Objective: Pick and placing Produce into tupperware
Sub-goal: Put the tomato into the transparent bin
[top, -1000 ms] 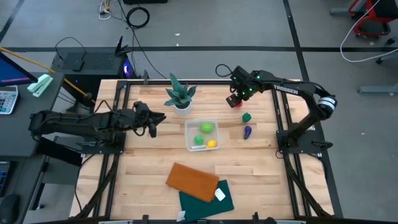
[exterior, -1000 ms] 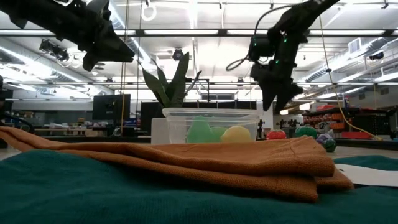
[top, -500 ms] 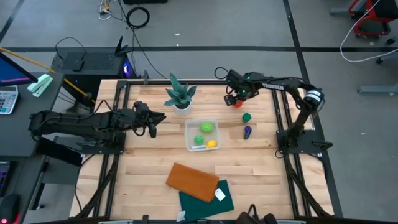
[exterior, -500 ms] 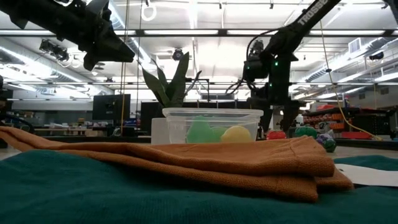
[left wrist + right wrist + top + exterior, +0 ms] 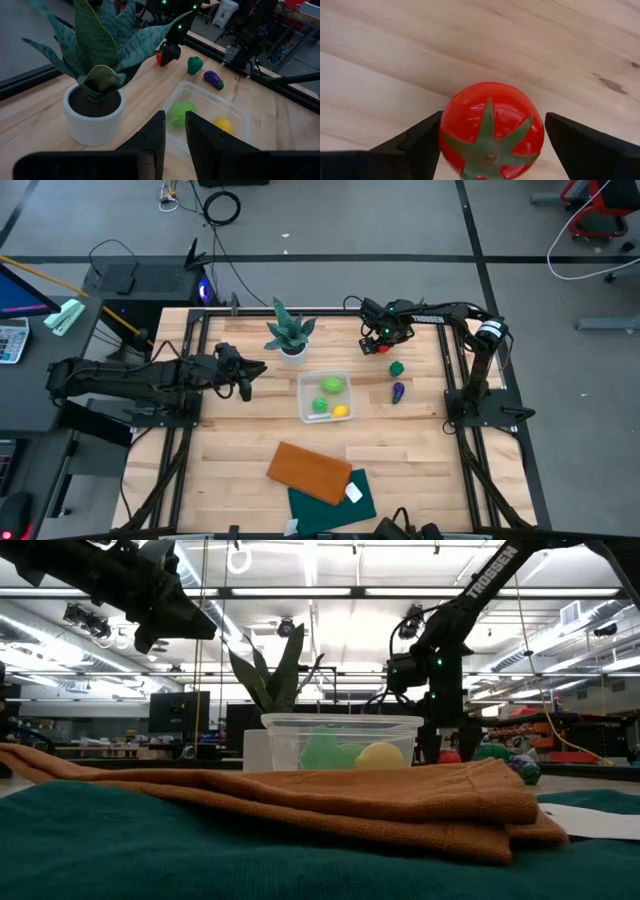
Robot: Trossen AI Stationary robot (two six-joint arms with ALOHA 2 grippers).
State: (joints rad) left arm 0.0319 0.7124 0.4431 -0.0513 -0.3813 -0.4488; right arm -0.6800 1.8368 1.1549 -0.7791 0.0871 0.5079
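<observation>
A: Where is the red tomato (image 5: 489,131)?

B: On the bare wood of the table (image 5: 400,450), at the far right part, just beyond the dark green pepper (image 5: 397,367). The right end effector (image 5: 375,343) is down over it. In the right wrist view its two dark fingers (image 5: 422,142) stand one on each side of the tomato, spread wider than the fruit, with a visible gap on one side, so nothing is gripped.

A: And the other produce?

B: The purple eggplant (image 5: 399,391) lies on the table just in front of the pepper, both to the right of the tupperware (image 5: 305,412). Inside the tub sit a light green piece (image 5: 332,385), a second light green piece (image 5: 319,405) and a yellow one (image 5: 341,411).

A: Where is the tub itself?

B: Near the middle of the table, just in front of the potted plant (image 5: 288,332) in its white pot.

A: The left arm?

B: It hangs above the left side of the table, well apart from the tub. The left end effector (image 5: 245,376) points toward the tub, its fingers (image 5: 153,137) close together with only a narrow slit between them, holding nothing.

A: Anything nearer the front?

B: An orange-brown cloth (image 5: 309,471) lies partly over a dark green cloth (image 5: 355,500), with a small white card (image 5: 353,493) on top.
</observation>
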